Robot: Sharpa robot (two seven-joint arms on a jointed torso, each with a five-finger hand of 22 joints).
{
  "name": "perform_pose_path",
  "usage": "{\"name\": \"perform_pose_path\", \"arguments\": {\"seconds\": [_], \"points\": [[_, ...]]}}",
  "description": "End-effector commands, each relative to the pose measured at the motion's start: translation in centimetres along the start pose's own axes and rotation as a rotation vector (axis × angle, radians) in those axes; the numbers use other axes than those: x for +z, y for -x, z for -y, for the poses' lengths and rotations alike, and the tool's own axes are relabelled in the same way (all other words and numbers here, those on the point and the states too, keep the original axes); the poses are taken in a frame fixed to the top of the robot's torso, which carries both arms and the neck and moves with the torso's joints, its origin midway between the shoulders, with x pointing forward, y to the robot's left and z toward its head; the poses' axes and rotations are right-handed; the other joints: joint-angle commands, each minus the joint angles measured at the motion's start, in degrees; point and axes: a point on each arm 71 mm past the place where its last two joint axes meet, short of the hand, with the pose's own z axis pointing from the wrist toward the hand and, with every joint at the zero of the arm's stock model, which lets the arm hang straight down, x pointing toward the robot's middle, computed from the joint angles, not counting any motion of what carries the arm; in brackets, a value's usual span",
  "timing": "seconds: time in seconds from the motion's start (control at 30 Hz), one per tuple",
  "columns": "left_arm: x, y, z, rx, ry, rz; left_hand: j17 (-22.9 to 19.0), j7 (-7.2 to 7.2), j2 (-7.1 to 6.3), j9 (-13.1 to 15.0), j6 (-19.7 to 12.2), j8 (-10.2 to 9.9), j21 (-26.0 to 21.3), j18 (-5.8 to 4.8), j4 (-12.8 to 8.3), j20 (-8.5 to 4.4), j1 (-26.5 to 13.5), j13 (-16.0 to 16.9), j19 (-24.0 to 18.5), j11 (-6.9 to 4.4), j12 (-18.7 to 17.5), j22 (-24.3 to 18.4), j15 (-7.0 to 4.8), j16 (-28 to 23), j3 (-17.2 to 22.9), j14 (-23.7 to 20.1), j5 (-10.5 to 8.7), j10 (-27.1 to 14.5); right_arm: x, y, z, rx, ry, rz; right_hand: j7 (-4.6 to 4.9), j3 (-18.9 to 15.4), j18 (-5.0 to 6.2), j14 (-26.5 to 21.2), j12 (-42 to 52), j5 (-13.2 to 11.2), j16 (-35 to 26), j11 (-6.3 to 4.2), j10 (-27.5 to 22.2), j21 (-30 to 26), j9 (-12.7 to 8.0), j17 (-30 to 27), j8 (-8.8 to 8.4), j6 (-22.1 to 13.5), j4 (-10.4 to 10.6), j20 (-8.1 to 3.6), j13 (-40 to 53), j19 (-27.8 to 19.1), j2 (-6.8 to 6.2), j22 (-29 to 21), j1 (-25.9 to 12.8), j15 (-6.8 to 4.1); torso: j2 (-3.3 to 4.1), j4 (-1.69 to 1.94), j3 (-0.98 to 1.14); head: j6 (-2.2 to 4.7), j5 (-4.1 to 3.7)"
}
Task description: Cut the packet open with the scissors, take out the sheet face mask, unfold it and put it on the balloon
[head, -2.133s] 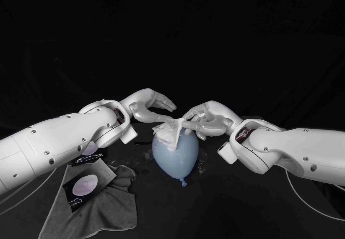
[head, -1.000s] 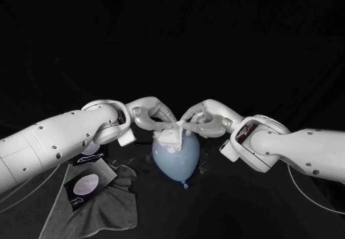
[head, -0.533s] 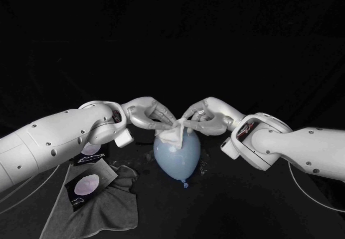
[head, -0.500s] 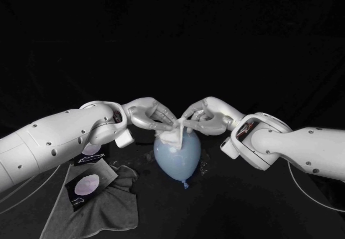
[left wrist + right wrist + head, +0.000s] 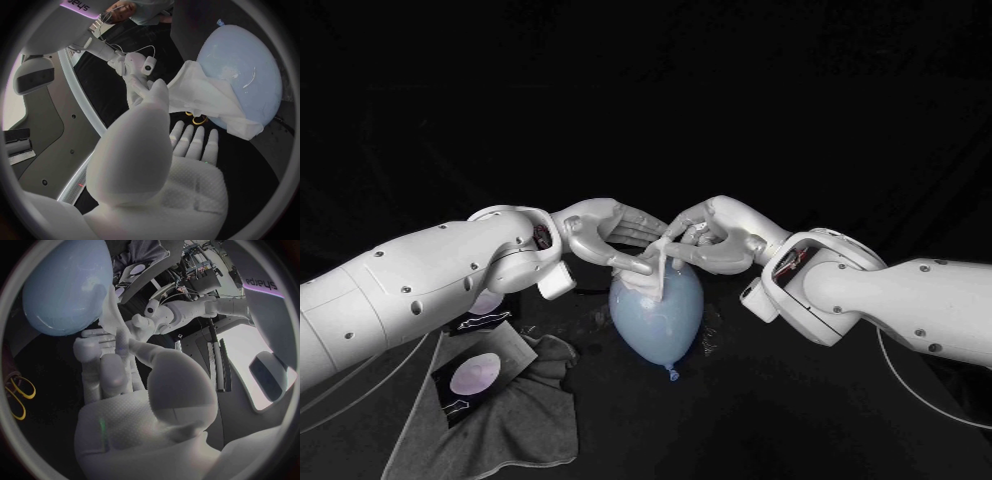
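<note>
A pale blue balloon (image 5: pixel 658 318) lies on the black table, knot toward me. The white sheet mask (image 5: pixel 643 272), still bunched, drapes over its far end. My right hand (image 5: pixel 711 240) pinches a raised strip of the mask at its fingertips, just above the balloon. My left hand (image 5: pixel 603 235) is beside it with fingers stretched out toward the right hand. In the left wrist view its thumb (image 5: pixel 156 100) touches the mask (image 5: pixel 206 97) edge on the balloon (image 5: pixel 247 65), while its fingers (image 5: pixel 194 142) lie spread apart below. The right wrist view has the balloon (image 5: pixel 65 285) beyond my right hand's fingers (image 5: pixel 103 365).
A grey towel (image 5: pixel 516 405) lies at the front left with the cut dark packet (image 5: pixel 473 375) on it, and another dark piece (image 5: pixel 480 320) beside my left arm. Yellow-handled scissors (image 5: pixel 19 395) lie on the table near the balloon, their rings (image 5: pixel 199 119) beside it.
My left hand's fingers have uncurled from the mask and now stretch out. The mask is drawn up into a narrower strip at my right fingertips. The balloon stays put.
</note>
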Motion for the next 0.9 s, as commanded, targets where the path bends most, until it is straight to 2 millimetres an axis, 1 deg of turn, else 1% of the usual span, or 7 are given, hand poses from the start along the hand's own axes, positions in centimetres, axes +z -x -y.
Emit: {"name": "perform_pose_path", "arguments": {"seconds": [0.03, 0.13, 0.3, 0.33, 0.5, 0.63, 0.9], "points": [[0.3, 0.0, 0.5, 0.045, -0.026, 0.026, 0.0, 2.1, 0.35, 0.0, 0.0, -0.1, -0.4, -0.26, -0.1, 0.02, 1.2, 0.0, -0.5, 0.54, -0.1, -0.1, 0.28, 0.1, 1.3, 0.0, 0.08, -0.3, -0.1, -0.1, -0.4, -0.009, 0.015, -0.001, 0.0, 0.2, 0.97, 0.0, 0.0, 0.4, 0.3, -0.41, 0.2, 0.1, 9.6, 0.0, 0.35, 0.3, -0.2, 0.15, 0.1, 0.4, 0.12, 0.1, 0.3, -0.18, 0.03, -0.04, -0.02, 0.2, 0.07], [0.5, -0.1, 0.6, 0.057, -0.03, 0.022, 0.2, 2.4, 1.81, 0.4, 1.3, 0.4, -0.5, 0.22, -0.3, -0.08, 2.1, 0.1, -0.4, 0.9, 0.2, -0.1, -0.05, 0.3, 3.1, 0.7, 0.02, 0.9, -0.1, -0.2, -0.5, -0.007, 0.02, -0.003, 0.0, 0.2, 0.97, 0.0, 0.0, 0.4, 0.3, -0.41, 0.2, 0.1, 9.6, 0.0, 0.35, 0.3, -0.2, 0.15, 0.1, 0.4, 0.12, 0.1, 0.3, -0.18, 0.0, -0.03, 0.0, 0.32, 0.13], [0.7, -0.5, 0.7, 0.069, -0.033, -0.006, 1.3, 2.31, 4.5, 3.2, 11.8, 4.5, -0.4, 2.21, -1.6, -0.03, 3.9, 0.9, 0.4, 1.44, 1.5, 0.1, -0.47, 1.7, 8.4, 6.4, -0.04, 10.1, -0.1, -0.2, -0.6, -0.006, 0.023, -0.001, 0.0, 0.2, 0.97, 0.0, 0.0, 0.4, 0.3, -0.41, 0.2, 0.1, 9.6, 0.0, 0.35, 0.3, -0.2, 0.15, 0.1, 0.4, 0.12, 0.1, 0.3, -0.18, -0.01, 0.05, 0.01, 0.44, 0.23], [0.8, -0.6, 0.8, 0.071, -0.034, -0.014, 2.3, 2.41, 5.14, 4.5, 17.3, 6.8, -0.1, 3.28, -2.0, -0.01, 3.8, 2.0, 1.5, 2.38, 4.0, 0.3, -0.54, 3.2, 9.3, 11.8, -0.01, 20.7, -0.1, -0.2, -0.6, -0.006, 0.024, 0.0, 0.0, 0.2, 0.97, 0.0, 0.0, 0.4, 0.3, -0.41, 0.2, 0.1, 9.6, 0.0, 0.35, 0.3, -0.2, 0.15, 0.1, 0.4, 0.12, 0.1, 0.3, -0.18, -0.01, 0.05, 0.01, 0.43, 0.26], [1.0, -1.1, 0.9, 0.072, -0.036, -0.051, 5.1, 1.65, 5.21, 5.1, 22.7, 8.7, 2.7, 5.08, -1.5, 0.39, 1.3, 2.2, 10.5, 2.11, 6.4, 1.7, -1.52, 8.1, 11.2, 26.0, -0.12, 31.3, 0.0, -0.2, -0.7, -0.006, 0.027, 0.005, -0.01, 0.2, 0.99, 0.1, 0.0, 0.4, 0.3, -0.43, 0.2, 0.1, 9.7, 0.1, 0.36, 0.3, -0.2, 0.13, 0.1, 0.4, 0.08, 0.1, 0.3, -0.2, 0.04, -0.02, -0.02, 0.53, 0.49], [1.2, -1.3, 1.0, 0.071, -0.039, -0.068, 6.1, 1.82, 4.47, 5.1, 24.8, 8.9, 6.2, 3.74, -0.9, 0.36, -0.2, 1.2, 21.9, 1.01, 4.9, 3.1, -2.86, 9.2, 12.5, 29.1, -0.07, 34.1, 0.0, -0.2, -0.7, -0.006, 0.03, 0.01, -0.01, 0.2, 0.99, 0.1, 0.0, 0.4, 0.3, -0.43, 0.2, 0.1, 9.7, 0.1, 0.36, 0.3, -0.2, 0.13, 0.1, 0.4, 0.08, 0.1, 0.3, -0.2, 0.06, -0.02, -0.02, 0.41, 0.53], [1.2, -1.5, 1.1, 0.064, -0.039, -0.083, 6.5, 1.69, 4.25, 5.3, 27.1, 9.5, 6.0, 2.44, -0.7, 0.28, -2.6, 1.2, 22.6, 0.69, 3.2, 2.7, -3.0, 8.7, 12.5, 29.2, -0.09, 35.2, 0.1, -0.1, -0.5, -0.01, 0.021, 0.01, -0.01, 0.2, 0.99, 0.1, 0.0, 0.4, 0.3, -0.43, 0.2, 0.1, 9.7, 0.0, 0.36, 0.3, -0.2, 0.13, 0.1, 0.4, 0.08, 0.1, 0.3, -0.21, 0.01, 0.0, -0.02, 0.19, 0.62]]}}
